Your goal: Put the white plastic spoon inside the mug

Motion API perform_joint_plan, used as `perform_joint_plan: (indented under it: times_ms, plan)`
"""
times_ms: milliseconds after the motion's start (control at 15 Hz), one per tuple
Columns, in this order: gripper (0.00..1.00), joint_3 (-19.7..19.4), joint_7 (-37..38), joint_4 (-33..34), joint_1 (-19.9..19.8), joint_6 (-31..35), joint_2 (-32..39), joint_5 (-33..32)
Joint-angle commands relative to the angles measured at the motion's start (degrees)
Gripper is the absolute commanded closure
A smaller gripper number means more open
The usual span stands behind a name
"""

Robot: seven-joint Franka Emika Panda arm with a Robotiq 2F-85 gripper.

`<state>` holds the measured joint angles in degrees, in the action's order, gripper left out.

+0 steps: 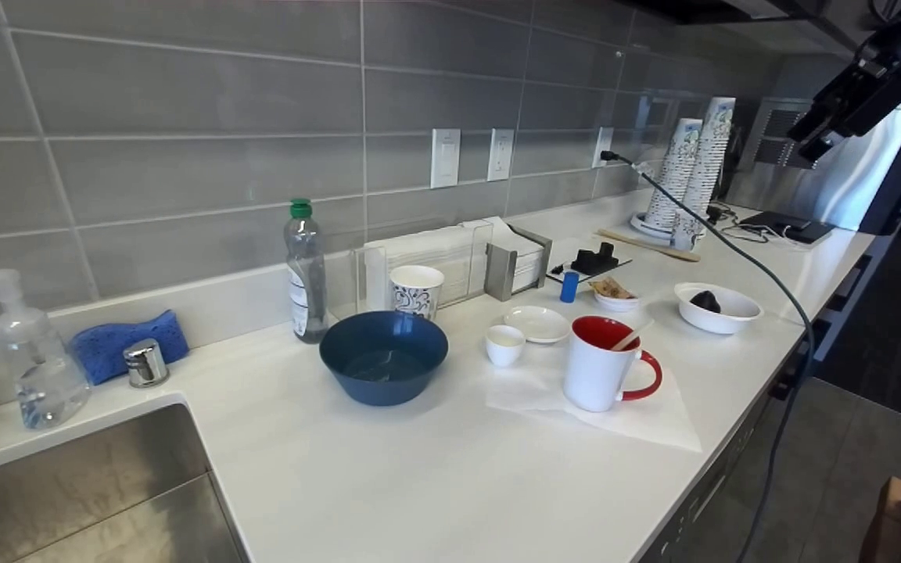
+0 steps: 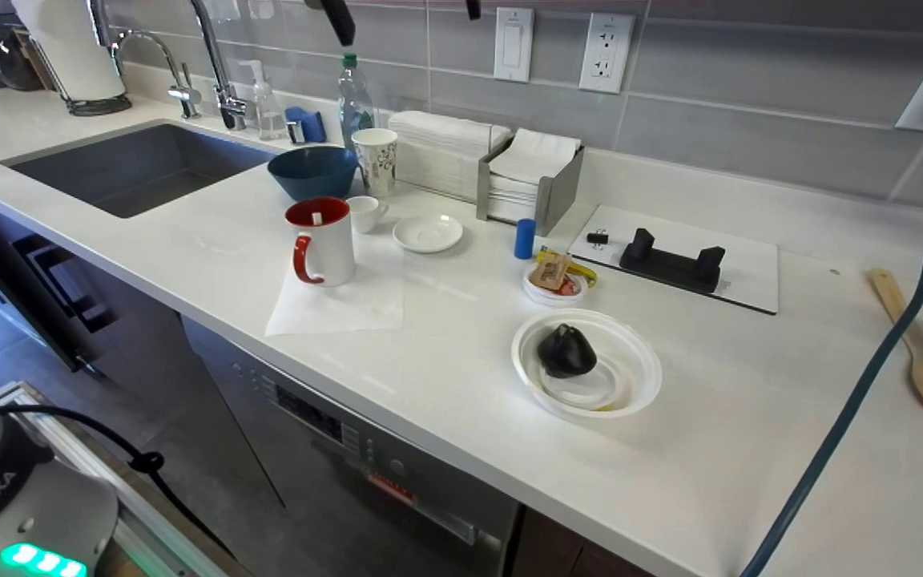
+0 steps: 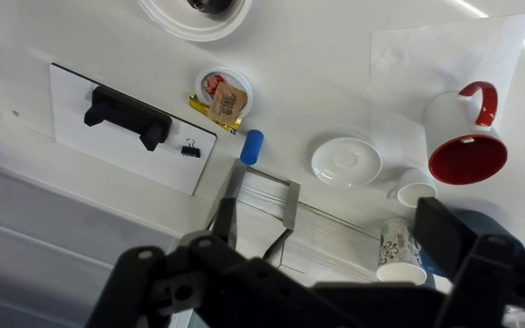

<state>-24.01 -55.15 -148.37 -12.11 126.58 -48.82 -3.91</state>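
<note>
The mug (image 1: pixel 593 375), white with a red handle and red inside, stands upright on a thin white sheet; it also shows in an exterior view (image 2: pixel 335 256) and the wrist view (image 3: pixel 447 116). The white spoon's pale handle (image 1: pixel 632 336) sticks out of the mug's opening and leans on the rim on the handle side; its lower part is hidden inside. Its end shows in an exterior view (image 2: pixel 317 218) and the wrist view (image 3: pixel 467 140). My gripper (image 3: pixel 326 223) is open and empty, high above the counter and apart from the mug; its fingertips show at the top (image 2: pixel 407 18).
A blue bowl (image 1: pixel 384 367), small white cup (image 1: pixel 504 346), saucer (image 1: pixel 536 324) and patterned paper cup (image 1: pixel 417 295) stand near the mug. A napkin holder (image 2: pixel 554 192) stands by the wall. A cable (image 2: pixel 854 385) hangs across the counter. A white bowl (image 2: pixel 521 377) holds something black.
</note>
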Motion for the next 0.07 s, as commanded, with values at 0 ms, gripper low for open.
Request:
perform_joint_plan:
  times_ms: [0]
  plan:
    - [0.0,-0.5,0.8,0.2,0.6,-0.2,0.0,-0.6]
